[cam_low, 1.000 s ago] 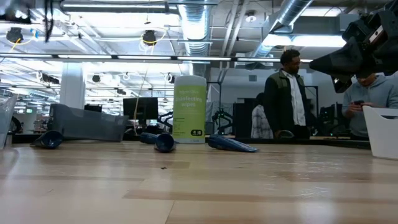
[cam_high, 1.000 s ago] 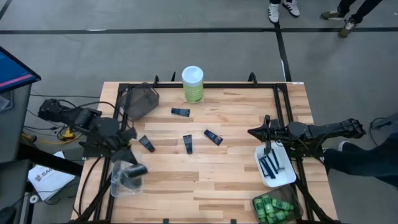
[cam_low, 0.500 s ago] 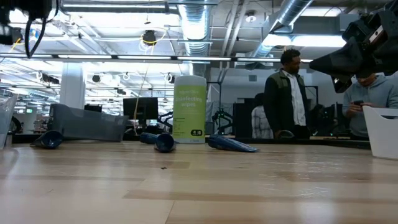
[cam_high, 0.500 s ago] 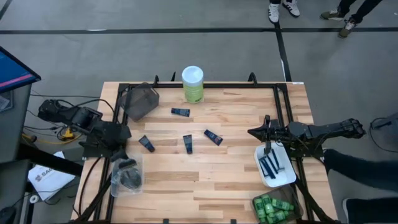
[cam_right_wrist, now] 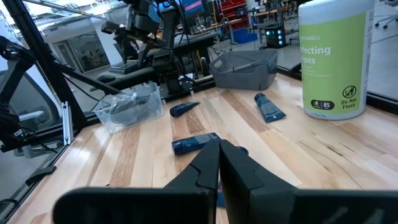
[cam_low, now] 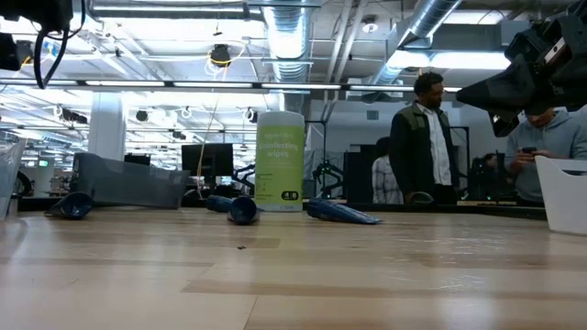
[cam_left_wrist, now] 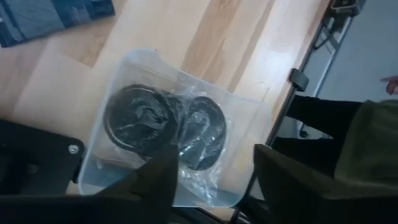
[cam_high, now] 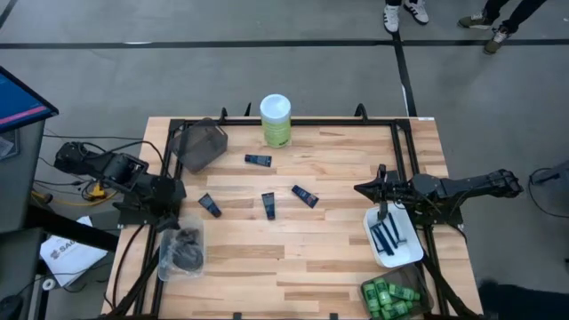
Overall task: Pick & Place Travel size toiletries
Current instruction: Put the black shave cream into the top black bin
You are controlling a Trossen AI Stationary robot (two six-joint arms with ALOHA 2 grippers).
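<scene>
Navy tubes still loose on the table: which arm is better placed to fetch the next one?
Probably the left. The left gripper hovers open by the clear bin, close to the nearest navy tube. The right gripper is shut, beside the white tray, farther off.

Pale striped wood is shown by the table (cam_high: 338,258). Black is worn by the round flat discs (cam_left_wrist: 155,124), dark navy by the short tubes (cam_high: 268,205), bright green by the small bottles (cam_high: 391,298).

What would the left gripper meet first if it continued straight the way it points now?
Most likely the black discs in the clear bin. The left gripper hangs over that bin with fingers apart, aimed into it. How far above it hangs is unclear.
</scene>
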